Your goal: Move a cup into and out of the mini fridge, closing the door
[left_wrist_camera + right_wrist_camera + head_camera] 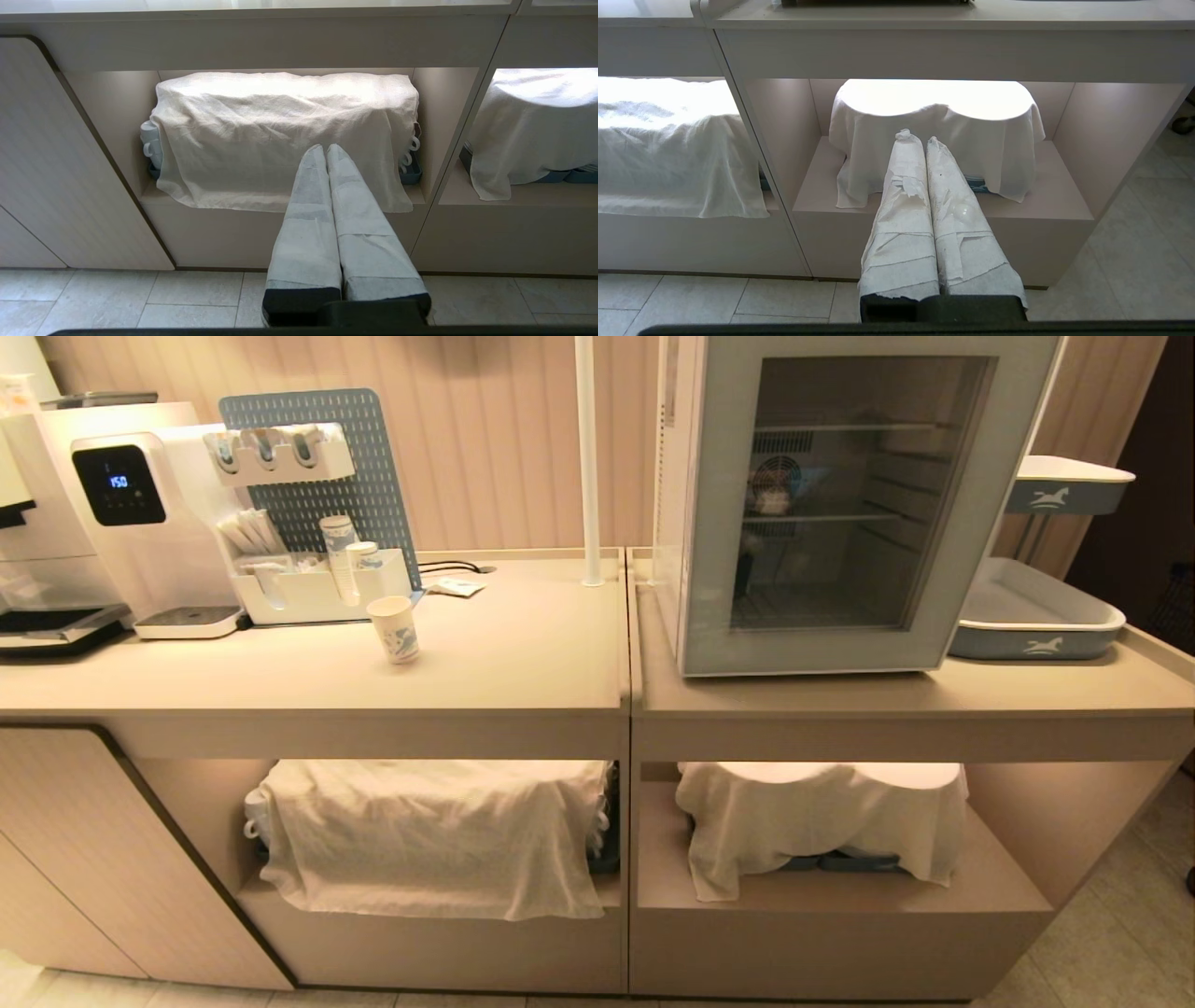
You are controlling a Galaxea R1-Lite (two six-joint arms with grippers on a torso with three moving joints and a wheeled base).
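Hanging low before the counter's open shelves, the left gripper [325,151] and right gripper [920,140] are both clenched on nothing. Waiting on the counter [523,653] is the cup [394,628], well apart from the mini fridge [822,504], whose door [709,523] is sitting closed; opening it fully first should be helping.

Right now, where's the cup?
In the head view the cup stands upright on the left counter, just in front of the white organizer tray holding stacked cups, well left of the closed mini fridge.
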